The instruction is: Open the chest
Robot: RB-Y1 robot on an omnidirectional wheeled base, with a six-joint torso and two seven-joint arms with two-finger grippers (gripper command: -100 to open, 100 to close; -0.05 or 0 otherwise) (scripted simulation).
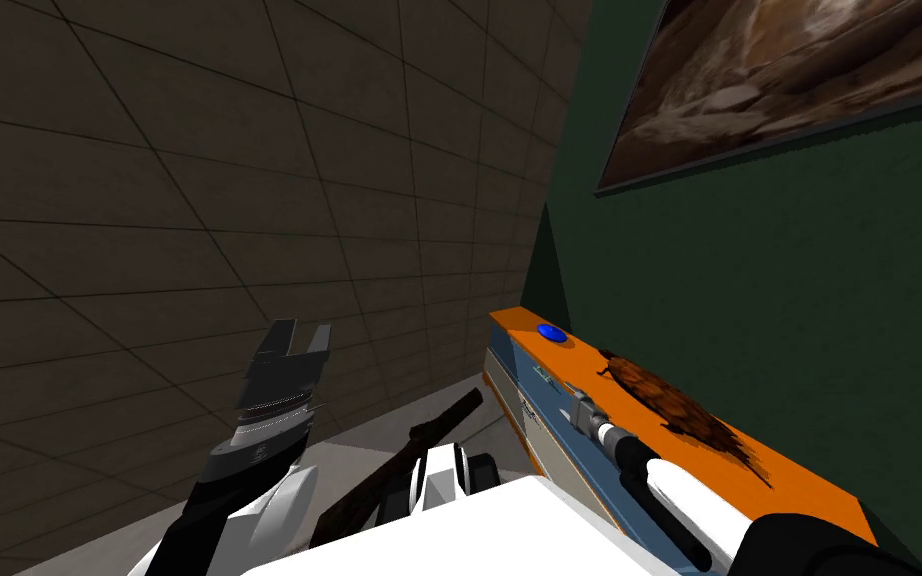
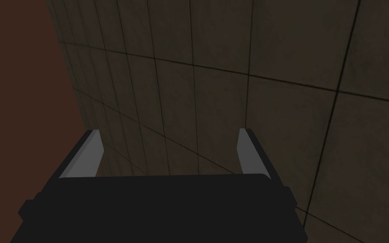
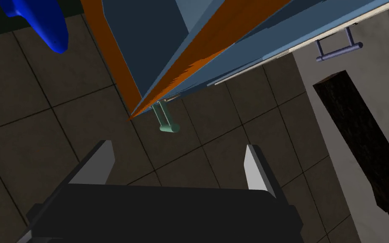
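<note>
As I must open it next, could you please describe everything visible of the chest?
The chest is long, with an orange top and blue drawer fronts. It stands along the dark green wall. A pale green handle and a grey-blue bar handle stick out in front. A small blue object and a brown patch lie on top. The right jaws stand open just short of the green handle.

We find clear air between the right gripper (image 3: 179, 145), fingers spread, and the pale green handle (image 3: 165, 119) on the chest (image 3: 147, 46). A dark plank (image 3: 366, 143) crosses the floor near the chest's front, obstructing low approach. The tiled wall (image 1: 199, 200) bounds the left side.
</note>
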